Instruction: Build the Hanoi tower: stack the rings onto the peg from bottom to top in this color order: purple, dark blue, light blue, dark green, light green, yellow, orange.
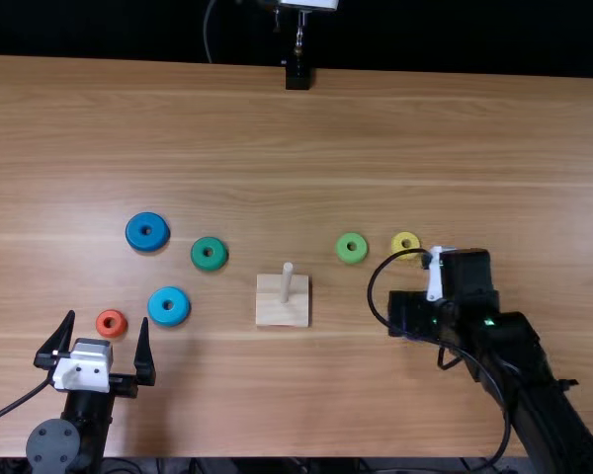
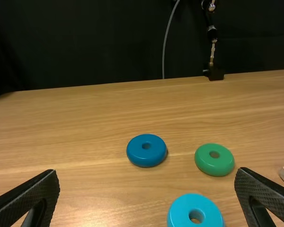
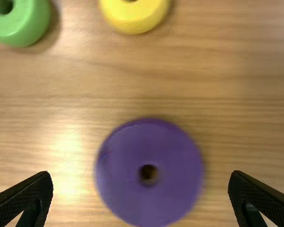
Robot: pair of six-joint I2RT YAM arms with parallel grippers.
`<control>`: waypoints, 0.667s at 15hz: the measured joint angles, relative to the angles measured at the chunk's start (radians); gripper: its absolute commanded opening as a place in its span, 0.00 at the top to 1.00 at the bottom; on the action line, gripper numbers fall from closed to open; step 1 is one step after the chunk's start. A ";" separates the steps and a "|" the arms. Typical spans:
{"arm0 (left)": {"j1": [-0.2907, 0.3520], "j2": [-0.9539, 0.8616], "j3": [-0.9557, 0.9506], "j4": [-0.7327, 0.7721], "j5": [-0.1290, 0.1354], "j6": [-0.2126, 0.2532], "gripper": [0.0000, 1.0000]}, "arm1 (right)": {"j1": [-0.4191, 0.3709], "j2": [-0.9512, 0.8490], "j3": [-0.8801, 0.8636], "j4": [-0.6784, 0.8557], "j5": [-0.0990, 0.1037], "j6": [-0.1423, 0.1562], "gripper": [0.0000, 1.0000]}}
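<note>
My left gripper (image 1: pixel 101 330) is open at the lower left in the top view, the orange ring (image 1: pixel 112 323) just beyond its fingers. The dark blue (image 1: pixel 134 231), dark green (image 1: pixel 209 254) and light blue (image 1: pixel 160 307) rings lie flat left of the wooden base (image 1: pixel 282 314) with its bare peg (image 1: pixel 286 283). Right of the peg lie the light green (image 1: pixel 352 248) and yellow (image 1: pixel 399 241) rings. My right gripper (image 1: pixel 412 313) points down at the right. In the right wrist view the purple ring (image 3: pixel 128 175) lies between the open fingers of the right gripper (image 3: pixel 140 196), untouched. The left gripper (image 2: pixel 146 196) spans wide in the left wrist view.
A black stand (image 1: pixel 297 76) with a metal rod is at the table's far edge. The right arm (image 1: pixel 534 395) covers the table's lower right, its cable looping out toward the peg base. Bare wood (image 1: pixel 277 148) stretches behind the rings.
</note>
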 measured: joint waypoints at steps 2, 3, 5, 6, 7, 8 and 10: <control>0.000 0.000 0.000 0.000 0.000 0.000 0.00 | 0.022 0.019 0.012 -0.020 -0.007 0.034 0.00; 0.000 0.000 0.000 0.000 0.000 0.001 0.00 | 0.021 0.019 0.032 -0.017 -0.006 0.043 0.00; 0.000 0.000 0.000 0.000 0.000 0.000 0.00 | 0.022 0.019 0.047 -0.008 0.016 0.051 0.00; 0.000 0.000 0.000 0.000 0.000 0.000 0.00 | 0.022 0.019 0.047 -0.008 0.043 0.051 0.00; 0.000 0.000 0.000 0.000 0.000 0.001 0.00 | 0.022 0.019 0.047 -0.009 0.066 0.051 0.00; 0.000 0.000 0.000 0.000 0.000 0.000 0.00 | 0.022 0.019 0.047 -0.012 0.080 0.051 0.00; 0.000 0.000 0.000 0.000 -0.001 0.000 0.00 | 0.022 0.019 0.047 -0.018 0.094 0.056 0.00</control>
